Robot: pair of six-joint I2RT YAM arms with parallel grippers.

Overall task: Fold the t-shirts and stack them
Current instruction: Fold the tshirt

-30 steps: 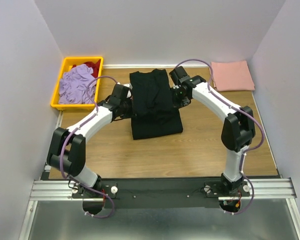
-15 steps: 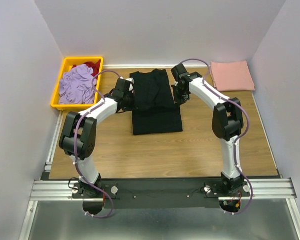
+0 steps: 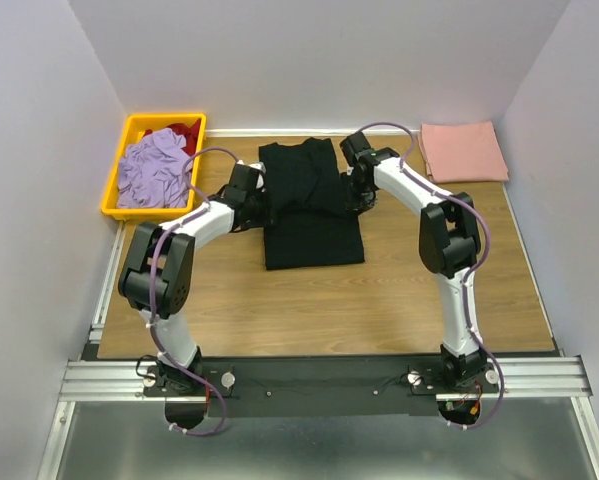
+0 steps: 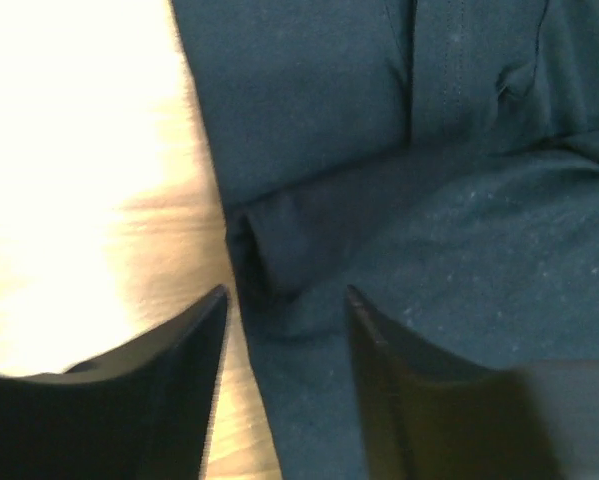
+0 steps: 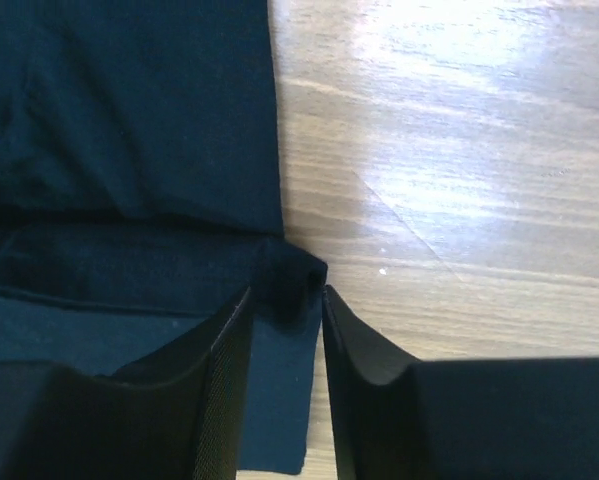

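A black t-shirt (image 3: 309, 205) lies flat near the middle of the wooden tabletop (image 3: 379, 300), a little toward the far edge. It is partly folded: its far half is doubled over onto the near half, and the near half shows as a plain dark rectangle.

The left fingers (image 4: 149, 400) are at the shirt's left edge, where the folded layer ends. They stand well apart. One finger is over bare wood and the other over black cloth (image 4: 459, 250), with the rolled end of the fold just beyond the gap. They have hold of nothing.

The right fingers (image 5: 399, 410) are at the shirt's right edge, at the matching end of the fold. They are only narrowly parted. A small bump of black cloth (image 5: 129, 120) sits in the mouth of the gap, resting on the tabletop and not pinched tight.

The left arm (image 3: 194, 225) and the right arm (image 3: 409, 185) reach in from the near edge and curve around the shirt on either side.

A salmon-pink t-shirt (image 3: 464, 152), folded into a neat rectangle, lies in the far right corner, well apart from the black one. A yellow bin (image 3: 139, 213) stands in the far left corner, holding a crumpled lavender garment (image 3: 154, 170) with a red garment (image 3: 184, 131) behind it.
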